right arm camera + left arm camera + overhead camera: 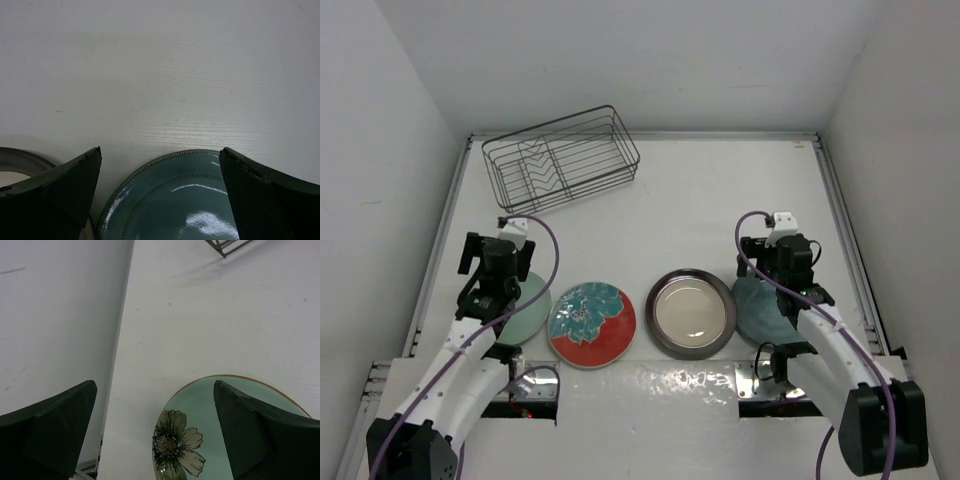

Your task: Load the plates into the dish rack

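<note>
Four plates lie flat in a row near the front: a mint-green plate [528, 306] with a painted flower [176, 450], a red plate with teal flowers [592, 324], a cream plate with dark rim [691, 312] and a blue-teal plate [757, 308]. The dark wire dish rack [561, 157] stands empty at the back left. My left gripper [488, 292] hovers open above the mint plate's left part [210, 410]. My right gripper [786, 290] hovers open over the blue-teal plate's far edge [170, 200], its jaws wide apart.
White walls enclose the table on the left, back and right. A raised rail [440, 240] runs along the left edge, close to my left gripper. The rack's corner [222, 246] shows in the left wrist view.
</note>
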Motion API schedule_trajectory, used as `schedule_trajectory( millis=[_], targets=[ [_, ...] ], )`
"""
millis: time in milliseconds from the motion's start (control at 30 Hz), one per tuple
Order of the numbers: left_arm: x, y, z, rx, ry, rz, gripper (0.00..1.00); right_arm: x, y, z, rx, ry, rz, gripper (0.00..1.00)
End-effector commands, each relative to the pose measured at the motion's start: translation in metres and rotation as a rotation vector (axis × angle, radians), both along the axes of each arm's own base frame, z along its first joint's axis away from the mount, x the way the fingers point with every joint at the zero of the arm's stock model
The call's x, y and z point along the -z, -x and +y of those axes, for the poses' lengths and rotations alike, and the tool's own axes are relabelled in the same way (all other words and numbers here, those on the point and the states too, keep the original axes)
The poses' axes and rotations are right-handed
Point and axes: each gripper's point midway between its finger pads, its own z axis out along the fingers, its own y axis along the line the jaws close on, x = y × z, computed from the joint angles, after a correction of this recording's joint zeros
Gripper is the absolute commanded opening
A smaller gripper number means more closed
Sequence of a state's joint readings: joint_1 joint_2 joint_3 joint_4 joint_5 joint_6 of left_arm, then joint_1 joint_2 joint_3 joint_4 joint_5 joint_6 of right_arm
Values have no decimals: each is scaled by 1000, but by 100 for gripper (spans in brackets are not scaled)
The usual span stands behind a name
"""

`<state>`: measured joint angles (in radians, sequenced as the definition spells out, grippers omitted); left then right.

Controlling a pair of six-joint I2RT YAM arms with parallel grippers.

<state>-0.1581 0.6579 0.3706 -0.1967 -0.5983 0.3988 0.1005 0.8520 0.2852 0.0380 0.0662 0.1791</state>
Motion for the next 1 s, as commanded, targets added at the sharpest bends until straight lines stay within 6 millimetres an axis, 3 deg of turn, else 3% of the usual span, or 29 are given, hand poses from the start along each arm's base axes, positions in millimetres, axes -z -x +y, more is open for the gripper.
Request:
schedule_trajectory(
  millis=[0, 100, 133, 200, 233, 300, 333, 367, 400, 433, 533, 700, 833, 967],
  targets=[
    [-6, -3, -6, 39, 16, 47, 100, -30, -20, 11, -59, -16, -70, 99],
    [-6, -11, -24, 203, 12, 145, 100, -38, -29, 13, -72, -8, -62, 99],
    [-4, -14, -40, 293, 50, 179, 100, -38, -30, 13, -80, 6, -49, 99],
    [-18, -31, -55, 352, 113, 295, 100, -52, -40, 19, -120, 5, -62, 99],
    [-8, -21, -59, 369, 142, 349, 100, -48, -39, 20, -131, 5, -49, 99],
    [-4, -26, -48, 337, 267, 519, 99, -57, -48, 26, -146, -6, -64, 99],
    [-5, -29, -56, 400, 428, 534, 96, -60, -51, 30, -152, -27, -72, 99],
    [-10, -43, -18, 293, 547, 524, 94, -65, -54, 37, -176, -50, -82, 99],
    [-7, -35, -8, 253, 644, 569, 92, -67, -59, 43, -195, -67, -94, 99],
    [-9, -43, 16, 234, 719, 560, 86, -70, -60, 52, -225, -93, -103, 99],
    [-7, -36, 36, 222, 742, 582, 84, -71, -64, 70, -287, -96, -105, 99],
    [19, -20, 36, 251, 744, 592, 87, -74, -67, 96, -392, -38, -95, 99],
    [66, 6, 55, 220, 833, 639, 87, -75, -70, 116, -456, -32, -93, 99],
    [67, 11, 35, 359, 922, 669, 85, -83, -79, 126, -458, -47, -102, 99]
  ],
)
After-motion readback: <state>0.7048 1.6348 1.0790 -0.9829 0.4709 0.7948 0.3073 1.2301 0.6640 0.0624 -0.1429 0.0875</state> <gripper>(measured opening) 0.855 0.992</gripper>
